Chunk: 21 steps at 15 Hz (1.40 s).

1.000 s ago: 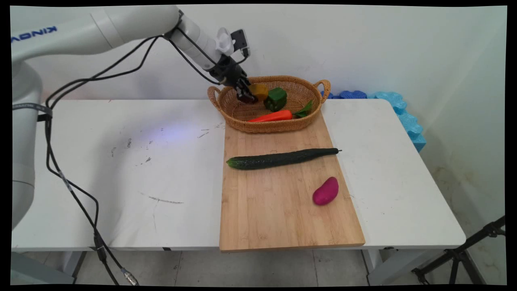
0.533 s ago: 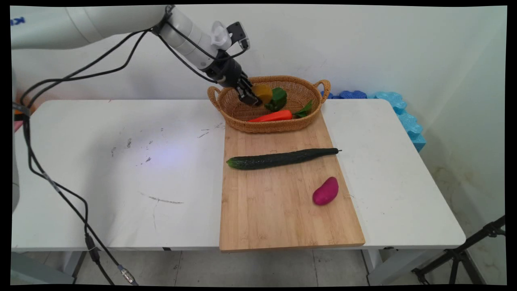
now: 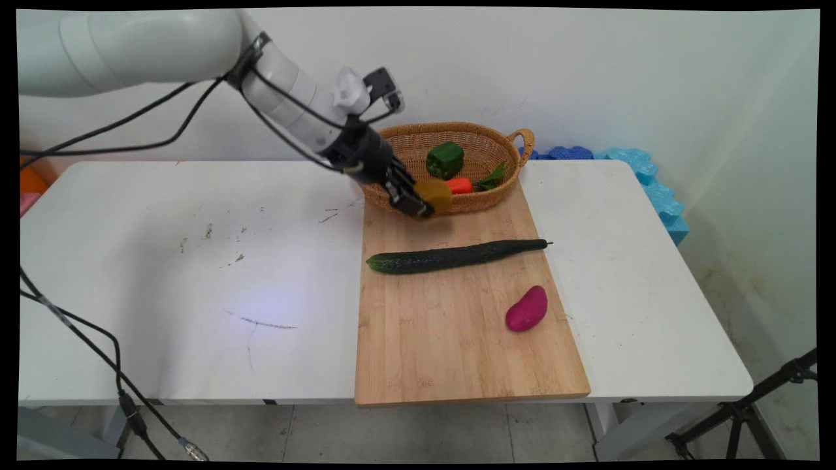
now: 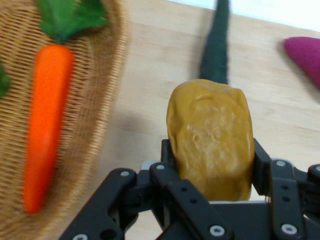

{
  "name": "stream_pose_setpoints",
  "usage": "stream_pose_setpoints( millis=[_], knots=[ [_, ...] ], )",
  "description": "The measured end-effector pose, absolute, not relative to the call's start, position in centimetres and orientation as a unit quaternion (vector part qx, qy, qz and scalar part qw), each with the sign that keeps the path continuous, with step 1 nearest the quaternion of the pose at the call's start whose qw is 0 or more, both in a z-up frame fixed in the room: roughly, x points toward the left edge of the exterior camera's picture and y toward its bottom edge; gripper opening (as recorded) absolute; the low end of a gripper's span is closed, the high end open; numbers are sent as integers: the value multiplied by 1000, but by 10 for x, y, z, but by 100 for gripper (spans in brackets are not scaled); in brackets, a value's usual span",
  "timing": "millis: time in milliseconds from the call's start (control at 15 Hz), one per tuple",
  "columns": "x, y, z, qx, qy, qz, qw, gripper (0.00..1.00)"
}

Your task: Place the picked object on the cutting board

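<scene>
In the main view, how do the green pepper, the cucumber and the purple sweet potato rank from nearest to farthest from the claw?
The claw holds a potato.
1. Green pepper, in the basket just behind.
2. Cucumber, across the board's middle; nearly as close.
3. Purple sweet potato, toward the board's near right.

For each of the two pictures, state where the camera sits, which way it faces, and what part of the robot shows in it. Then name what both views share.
Main view: stands above the table's near side, looking down across it to the wall; shows the white arm and gripper holding a brown potato.
Hand view: sits on the hand, looking along the gripper at the cutting board; black linkage rises from the bottom edge.
Shared: potato, carrot, basket, cucumber, purple sweet potato.
</scene>
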<state>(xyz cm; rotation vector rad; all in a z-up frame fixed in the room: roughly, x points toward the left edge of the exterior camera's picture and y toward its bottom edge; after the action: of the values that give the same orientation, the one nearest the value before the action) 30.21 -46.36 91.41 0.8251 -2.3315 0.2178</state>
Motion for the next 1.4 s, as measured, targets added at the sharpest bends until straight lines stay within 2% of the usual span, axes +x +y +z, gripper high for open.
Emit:
stream_pose_setpoints(
  millis=[667,1200,1267,1400],
  knots=[
    [262,-406,851,320,-879,26,352,0],
    [239,-400,805,309,-881,18,358,0],
    [238,-400,802,308,-881,18,358,100],
    [235,-401,795,303,-883,19,358,100]
  ],
)
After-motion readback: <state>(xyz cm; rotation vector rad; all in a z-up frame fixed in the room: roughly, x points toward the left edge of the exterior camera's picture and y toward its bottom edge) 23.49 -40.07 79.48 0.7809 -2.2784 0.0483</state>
